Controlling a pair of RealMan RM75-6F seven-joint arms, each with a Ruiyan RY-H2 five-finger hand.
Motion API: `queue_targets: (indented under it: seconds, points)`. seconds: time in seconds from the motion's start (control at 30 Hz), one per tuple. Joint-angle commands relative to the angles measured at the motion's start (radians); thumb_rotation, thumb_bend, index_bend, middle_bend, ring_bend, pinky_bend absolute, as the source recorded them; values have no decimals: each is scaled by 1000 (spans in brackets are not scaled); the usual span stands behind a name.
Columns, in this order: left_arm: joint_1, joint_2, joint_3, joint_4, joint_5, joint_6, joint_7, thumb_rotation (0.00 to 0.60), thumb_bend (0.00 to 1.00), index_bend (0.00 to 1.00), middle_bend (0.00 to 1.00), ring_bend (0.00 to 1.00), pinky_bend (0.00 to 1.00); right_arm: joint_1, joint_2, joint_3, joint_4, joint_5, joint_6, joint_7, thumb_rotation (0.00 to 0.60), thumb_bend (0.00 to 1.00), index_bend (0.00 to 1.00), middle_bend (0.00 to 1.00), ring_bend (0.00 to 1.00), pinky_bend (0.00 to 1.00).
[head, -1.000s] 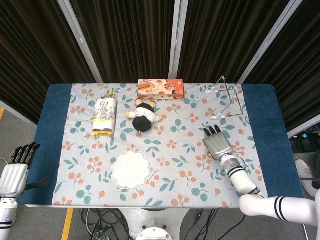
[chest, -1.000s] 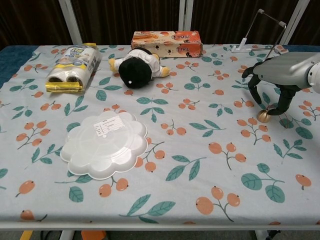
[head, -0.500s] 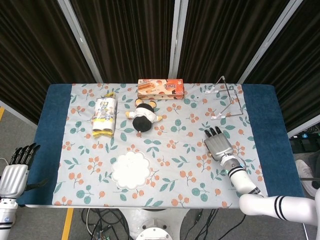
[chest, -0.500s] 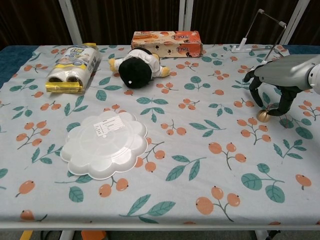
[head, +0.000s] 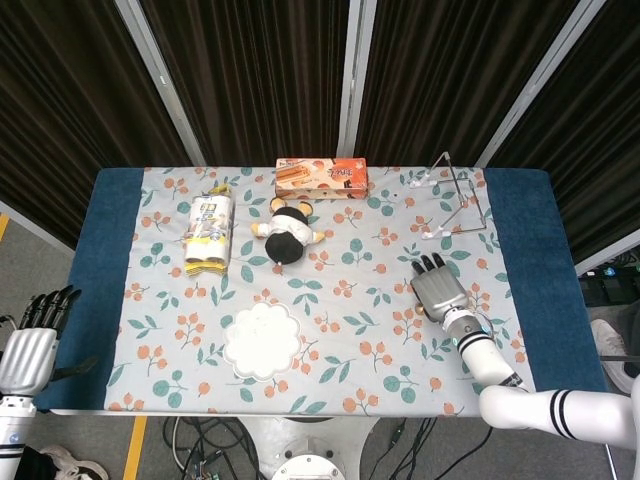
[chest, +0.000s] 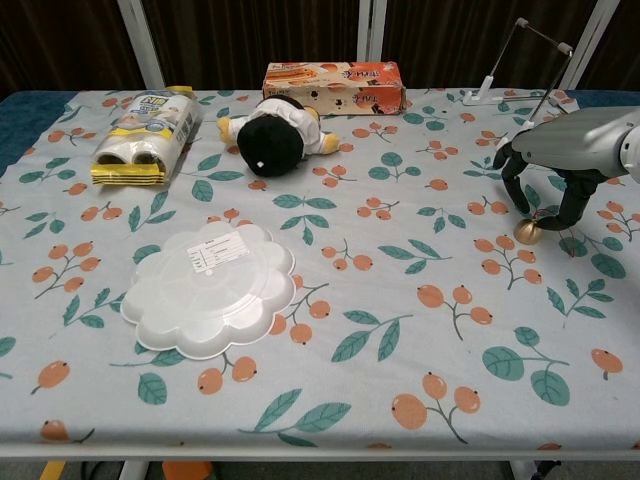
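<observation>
- The right hand (chest: 548, 178) is held palm-down, fingers curved apart, grasping nothing, over a small gold rounded object (chest: 527, 234).
- A thin wire-frame stand (head: 455, 195) is seen just behind that hand.
- The left hand (head: 30, 345) is kept unclenched off the blue-edged floral table (head: 340, 330).

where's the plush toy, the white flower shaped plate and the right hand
plush toy (chest: 272, 137), chest view, on its black head
white flower-shaped plate (chest: 208, 288), chest view, on its flat middle
right hand (chest: 560, 160), chest view, on the back of the hand
</observation>
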Motion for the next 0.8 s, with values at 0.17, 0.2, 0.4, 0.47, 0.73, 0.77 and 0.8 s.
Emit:
queue_targets:
  seconds: [0.17,0.2,0.4,0.47,0.73,0.77,0.8]
  points:
    - [-3,6,0,-8,2,-4,1,600,19,41,0,0,15,8,-4,-3,4,12,-1,2,600,258,545,174,0,0]
    - [-4,7,0,-9,2,-4,3,600,19,41,0,0,15,9,-5,-4,6,12,-1,3,600,265,552,175,0,0]
    - [-4,9,1,-12,2,-7,6,600,19,42,0,0,15,13,-1,-6,4,11,-1,10,600,290,568,178,0,0]
    - [-4,9,1,-12,1,-6,6,600,18,42,0,0,15,14,0,-8,2,13,0,10,600,292,569,181,0,0]
    - [-2,8,2,-7,-1,-6,0,600,19,42,0,0,15,24,-3,-18,-1,39,0,0,600,326,577,200,0,0]
    - [-1,8,2,-7,-1,-6,-1,600,19,42,0,0,15,25,-4,-19,-2,42,1,-2,600,337,581,205,0,0]
    - [-1,8,2,-6,-1,-5,-1,600,19,42,0,0,15,26,-4,-20,-3,44,2,-2,600,346,585,209,0,0]
